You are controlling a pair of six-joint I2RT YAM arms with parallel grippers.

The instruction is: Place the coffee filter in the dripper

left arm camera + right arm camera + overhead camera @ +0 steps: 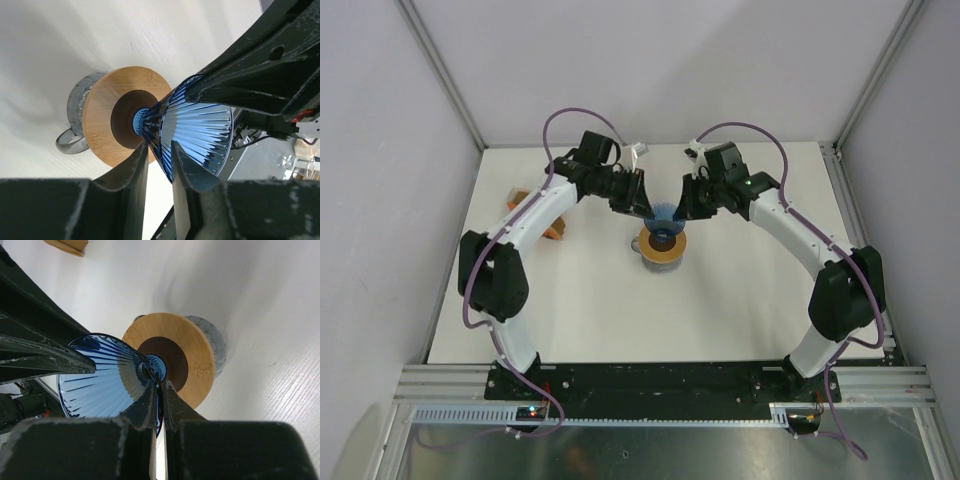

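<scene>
Right fingers (150,401) pinched the coffee filter at its rim, its narrow end in the wooden ring (102,115) atop the grey mug (75,107), mid-tabletop. Left fingers (134,170) were slightly spread astride the opposite rim. The dripper looked otherwise empty, so seating the coffee filter in it seemed next. The left arm half hid the orange holder (518,196).

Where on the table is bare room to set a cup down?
Free: near part of the table, between mug and arm bases; the far strip behind the arms. Crowded: the middle, where left pincer and right pincer meet at the filter; the holder at left.
</scene>
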